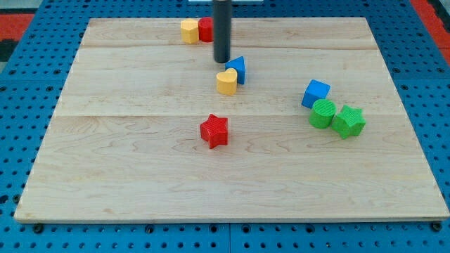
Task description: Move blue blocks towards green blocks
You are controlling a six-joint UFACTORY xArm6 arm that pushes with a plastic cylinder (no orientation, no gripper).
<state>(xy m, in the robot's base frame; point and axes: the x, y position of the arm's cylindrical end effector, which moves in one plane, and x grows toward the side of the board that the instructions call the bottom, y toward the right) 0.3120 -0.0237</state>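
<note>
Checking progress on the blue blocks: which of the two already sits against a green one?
The blue cube at the view's right, touching the green cylinder. The blue triangular block sits mid-board beside my tip.

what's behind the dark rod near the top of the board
A red block sits behind the rod, partly covered by it, but its shape can be made out as a cylinder. A yellow block touches its left side. My tip ends just left of the blue block.
</note>
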